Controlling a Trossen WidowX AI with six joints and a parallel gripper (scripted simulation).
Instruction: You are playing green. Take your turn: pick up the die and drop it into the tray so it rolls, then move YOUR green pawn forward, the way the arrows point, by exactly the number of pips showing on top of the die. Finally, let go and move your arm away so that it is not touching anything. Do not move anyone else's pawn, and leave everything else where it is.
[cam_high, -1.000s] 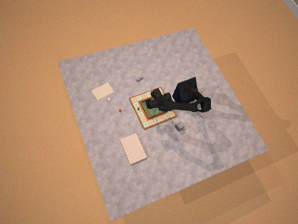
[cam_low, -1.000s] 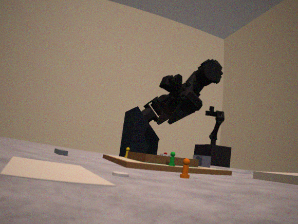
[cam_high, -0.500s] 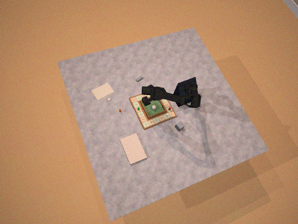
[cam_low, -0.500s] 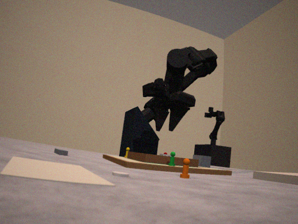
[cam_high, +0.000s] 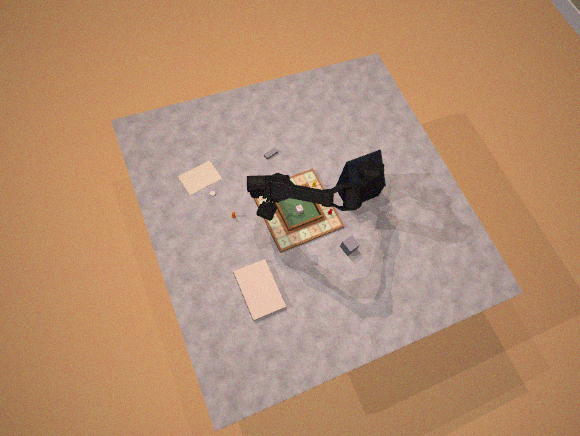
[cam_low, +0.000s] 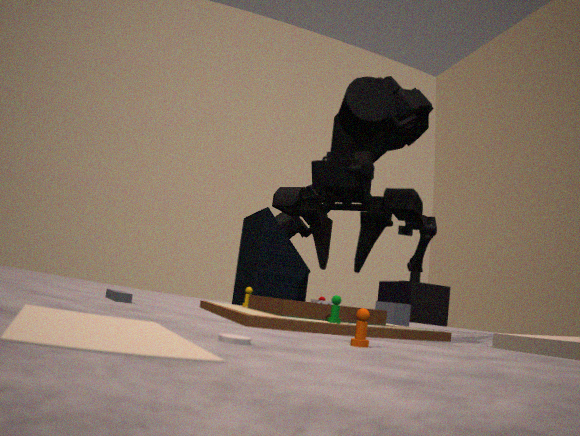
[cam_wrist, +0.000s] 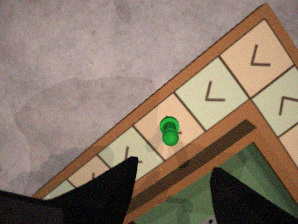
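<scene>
My green pawn (cam_wrist: 170, 131) (cam_low: 335, 309) stands upright on a peach square of the board's (cam_high: 310, 237) (cam_low: 300, 325) (cam_wrist: 150, 107) arrow track, on the side facing the orange pawn. My gripper (cam_wrist: 174, 169) (cam_low: 340, 269) (cam_high: 266, 209) hangs above the pawn with its fingers apart and nothing between them; in the top view it hides the pawn. The white die (cam_high: 299, 207) lies in the green tray (cam_high: 290, 215) in the middle of the board; its top pips are too small to read.
A yellow pawn (cam_high: 314, 184) (cam_low: 247, 295) and a red pawn (cam_high: 330, 213) stand on the board. An orange pawn (cam_high: 233, 214) (cam_low: 361, 327) stands off it on the mat. Two cream cards (cam_high: 200, 176) (cam_high: 259, 288), two grey blocks (cam_high: 271, 153) (cam_high: 350, 245) and a white disc (cam_high: 212, 192) lie around.
</scene>
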